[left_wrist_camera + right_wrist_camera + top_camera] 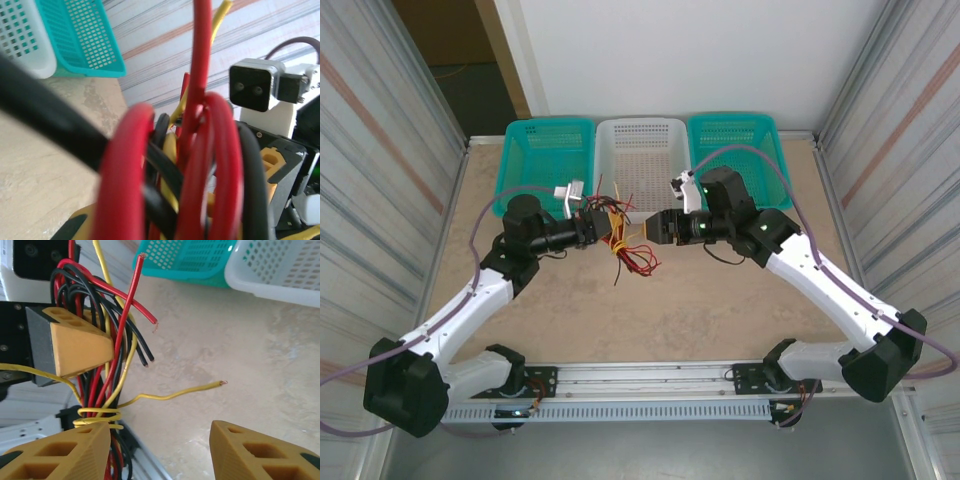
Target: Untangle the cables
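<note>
Over mottled tabletop (720, 310), glossy looped cables (623, 240), apparently clamped by left pincer (608, 226)

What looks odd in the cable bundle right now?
A yellow cable is coiled tightly around the red and black cables, right beside the left gripper holding them. That wrap binds the strands together. The right gripper is open, gripping nothing.

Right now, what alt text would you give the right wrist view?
The left gripper clamps a tangled bundle of red, black and yellow cables. The right gripper stands open in the foreground, one yellow end poking over its gap. A teal basket and a white basket sit behind.
</note>
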Controlling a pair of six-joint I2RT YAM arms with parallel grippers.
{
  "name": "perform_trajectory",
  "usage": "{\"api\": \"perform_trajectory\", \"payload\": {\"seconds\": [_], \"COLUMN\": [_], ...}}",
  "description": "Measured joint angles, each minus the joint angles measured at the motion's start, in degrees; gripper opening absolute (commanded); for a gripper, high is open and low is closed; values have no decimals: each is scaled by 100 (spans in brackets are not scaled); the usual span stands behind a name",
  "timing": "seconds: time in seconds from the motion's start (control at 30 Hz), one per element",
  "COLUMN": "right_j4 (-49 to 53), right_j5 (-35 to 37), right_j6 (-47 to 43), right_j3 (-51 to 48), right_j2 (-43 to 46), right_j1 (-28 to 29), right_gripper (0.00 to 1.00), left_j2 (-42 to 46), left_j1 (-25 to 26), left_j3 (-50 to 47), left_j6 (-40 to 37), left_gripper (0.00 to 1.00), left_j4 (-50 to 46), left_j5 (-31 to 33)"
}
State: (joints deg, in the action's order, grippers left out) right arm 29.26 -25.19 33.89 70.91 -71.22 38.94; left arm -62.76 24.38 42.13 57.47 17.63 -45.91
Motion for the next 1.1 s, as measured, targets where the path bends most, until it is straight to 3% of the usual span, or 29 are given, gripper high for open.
{"api": "perform_trajectory", "payload": {"seconds": [0.47,0.6,0.73,0.97,1.07,1.1], "right_j4": [-599,-815,-990,-1156,-1207,-1211], "right_j5": [-837,-1034,-1217,-1287,-1309,-1311], "right_j6": [527,669,798,809,866,879], "right_j3": [-264,-291,-356,-389,-398,-398], "right_j2": [365,385,420,621,669,669], "right_j1": [-505,-553,-588,-621,-695,-726], "right_gripper": [37,23,0,2,39,46], "left_j2": [0,0,0,-4,-11,-11], "left_j1": [162,262,315,354,433,450], "left_j3": [-2,-2,7,116,236,264], "left_j6": [275,275,278,433,479,492], "left_gripper": [0,0,0,0,0,0], "left_j4": [1587,1676,1698,1851,1928,1954], "left_j5": [-542,-643,-675,-658,-636,-634]}}
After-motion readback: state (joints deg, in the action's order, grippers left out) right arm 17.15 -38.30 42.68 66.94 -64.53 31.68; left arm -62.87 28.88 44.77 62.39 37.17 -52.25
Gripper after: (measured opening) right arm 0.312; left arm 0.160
